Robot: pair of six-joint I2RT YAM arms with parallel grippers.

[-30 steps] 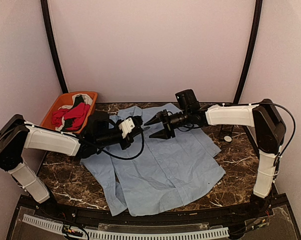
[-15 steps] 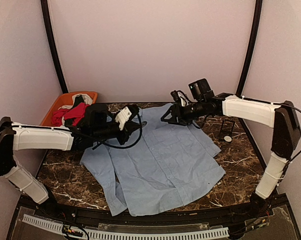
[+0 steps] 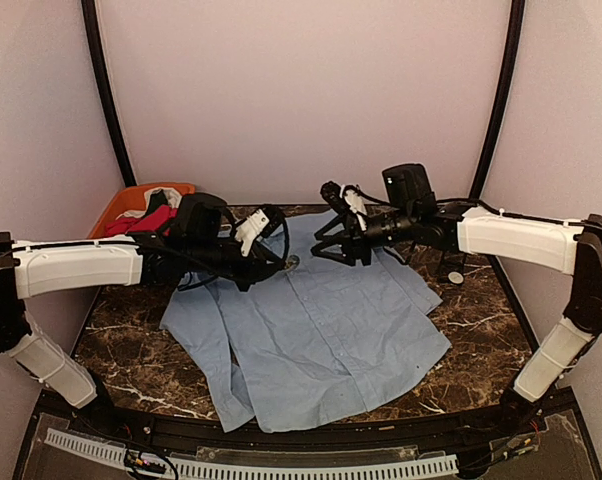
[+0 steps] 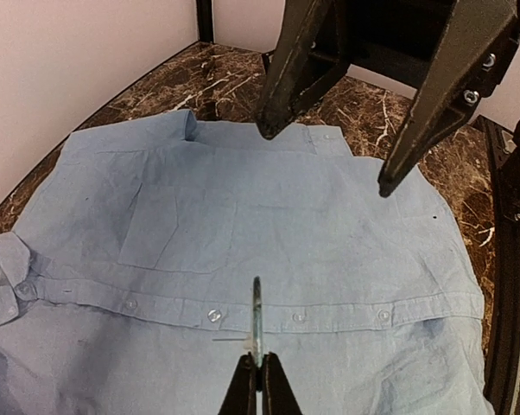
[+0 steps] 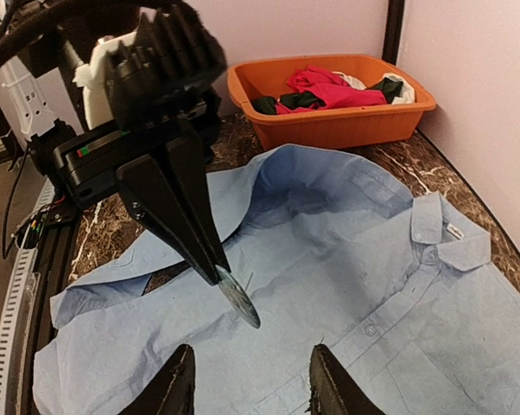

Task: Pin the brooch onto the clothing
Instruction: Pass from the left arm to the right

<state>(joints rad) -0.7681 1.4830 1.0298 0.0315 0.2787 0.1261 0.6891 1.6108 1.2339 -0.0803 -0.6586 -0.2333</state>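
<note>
The clothing, a light blue button-up shirt [image 3: 321, 330], lies spread flat on the marble table. My left gripper [image 4: 260, 359] is shut on the brooch [image 4: 256, 320], a thin round disc held edge-on above the shirt's button placket [image 4: 243, 313], with its pin sticking out sideways. In the right wrist view the brooch [image 5: 238, 298] juts from the left fingers [image 5: 195, 233] over the shirt [image 5: 355, 259]. My right gripper [image 5: 251, 354] stands open right in front of the brooch with nothing between its fingers. From above, both grippers meet near the collar, left [image 3: 284, 262] facing right [image 3: 329, 248].
An orange basket [image 3: 106, 218] with red, black and white garments stands at the back left, also seen as the basket [image 5: 329, 121] in the right wrist view. A small white disc [image 3: 455, 278] lies on the table at the right beside a dark stand [image 3: 451, 255].
My left gripper has stayed nearly in place, holding the brooch over the shirt. My right gripper pulled back to the right, then turned in to face the brooch.
</note>
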